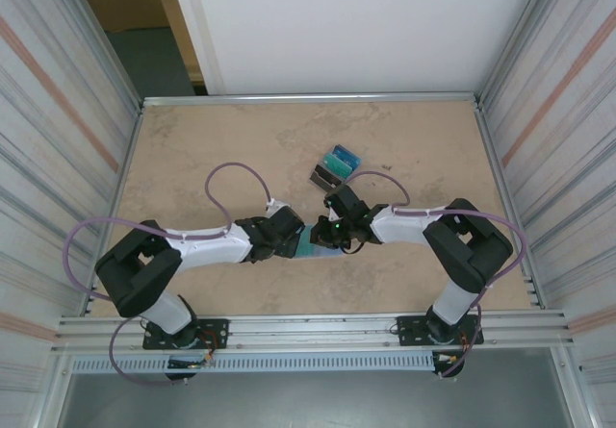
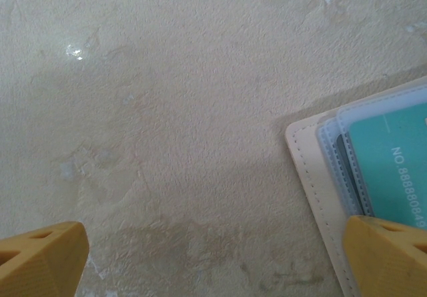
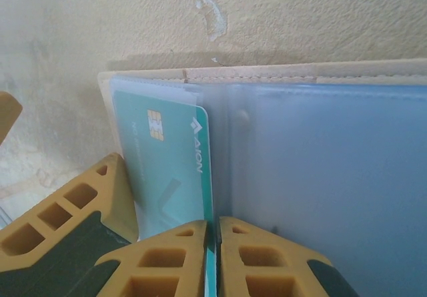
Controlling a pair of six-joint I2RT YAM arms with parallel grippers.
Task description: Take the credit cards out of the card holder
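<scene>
Desk (image 1: 212, 149): pale marbled top, with ribbed wall panels at both sides of the overhead view
Card holder (image 1: 310, 247): lies open and flat at lower centre of the overhead view, right under the tips of the two arms
Card holder, left wrist view (image 2: 310, 170): tan stitched corner comes in from the right edge, with clear sleeves layered on top of it
Card holder, right wrist view (image 3: 320, 177): pale blue clear sleeves spread across centre and right, tan stitched edge along the top
Teal card (image 3: 170, 163): at the holder's left sleeve, chip and white lettering showing, long edge running down to bottom centre; cannot tell how far it sits inside the sleeve
Teal face, left wrist view: a teal card with a printed number lies under the sleeve at the right edge; cannot tell whether it is the same card
Right fingers (image 3: 180, 263): nearly closed at bottom centre, the teal card's edge between them but not yet pinched
Left fingers (image 2: 387, 257): spread wide and holding nothing; one is in the lower left corner over bare desk, the other in the lower right corner over the holder's corner
Card pile (image 1: 335, 166): loose teal, blue and dark cards on the desk just above centre, apart from the holder
Left arm (image 1: 202, 245): reaches in from lower left
Right arm (image 1: 423, 221): reaches in from lower right
</scene>
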